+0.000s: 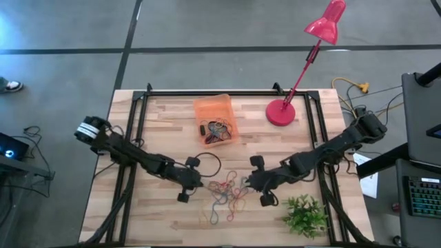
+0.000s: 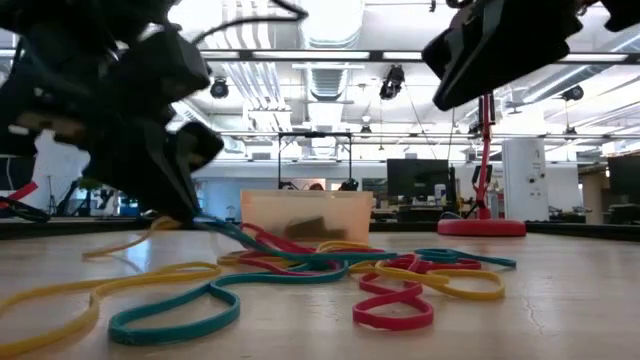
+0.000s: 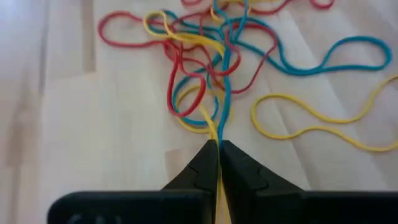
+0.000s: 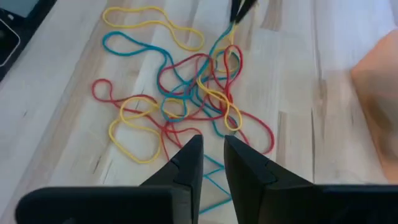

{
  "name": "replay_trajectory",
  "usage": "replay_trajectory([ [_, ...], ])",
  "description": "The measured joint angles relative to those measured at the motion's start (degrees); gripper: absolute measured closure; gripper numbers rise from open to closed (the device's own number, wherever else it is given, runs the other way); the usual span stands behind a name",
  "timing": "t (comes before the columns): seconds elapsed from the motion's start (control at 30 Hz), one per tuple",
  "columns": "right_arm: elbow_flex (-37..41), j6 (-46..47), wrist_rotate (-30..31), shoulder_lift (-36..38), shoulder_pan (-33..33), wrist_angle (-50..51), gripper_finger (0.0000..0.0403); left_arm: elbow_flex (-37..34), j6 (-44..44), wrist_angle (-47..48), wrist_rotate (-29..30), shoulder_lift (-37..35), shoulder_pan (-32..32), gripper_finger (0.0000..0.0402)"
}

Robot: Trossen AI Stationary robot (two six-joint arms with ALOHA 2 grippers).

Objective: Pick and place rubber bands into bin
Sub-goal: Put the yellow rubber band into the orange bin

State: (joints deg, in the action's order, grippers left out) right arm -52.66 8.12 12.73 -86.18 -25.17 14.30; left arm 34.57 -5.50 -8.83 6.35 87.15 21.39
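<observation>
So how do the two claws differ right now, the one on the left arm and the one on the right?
The left gripper has its jaws shut on yellow and blue rubber bands at the edge of the pile; the right gripper holds nothing, its jaws slightly apart. The left reaches in from the pile's left side, the right from its right. Both are dark, two-fingered, and sit low beside the tangle.

Left gripper (image 3: 217, 149) pinched closed, right gripper (image 4: 213, 149) parted

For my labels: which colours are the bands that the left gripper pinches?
Yellow and blue rubber bands, pinched by the left gripper; clearest in the left wrist view.
</observation>
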Motion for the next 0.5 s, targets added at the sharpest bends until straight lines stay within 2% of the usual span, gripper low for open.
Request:
replay_trajectory([
  [0.23, 0.28, 1.11, 2.48, -0.29, -0.85, 0.06, 0.0351, -0.46, 0.09, 0.92, 0.43, -3.36, 0.07, 0.0401],
  [0.4, 0.74, 2.01, 2.52, -0.31, -0.83, 0.08, 0.0351, -0.59, -0.11, 2.79, -2.24, -0.75, 0.07, 0.0397],
  [0.5, 0.79, 2.01, 2.52, -0.31, -0.83, -0.12, 0.0351, -0.59, -0.59, 2.46, -2.77, 1.99, 0.09, 0.0373],
])
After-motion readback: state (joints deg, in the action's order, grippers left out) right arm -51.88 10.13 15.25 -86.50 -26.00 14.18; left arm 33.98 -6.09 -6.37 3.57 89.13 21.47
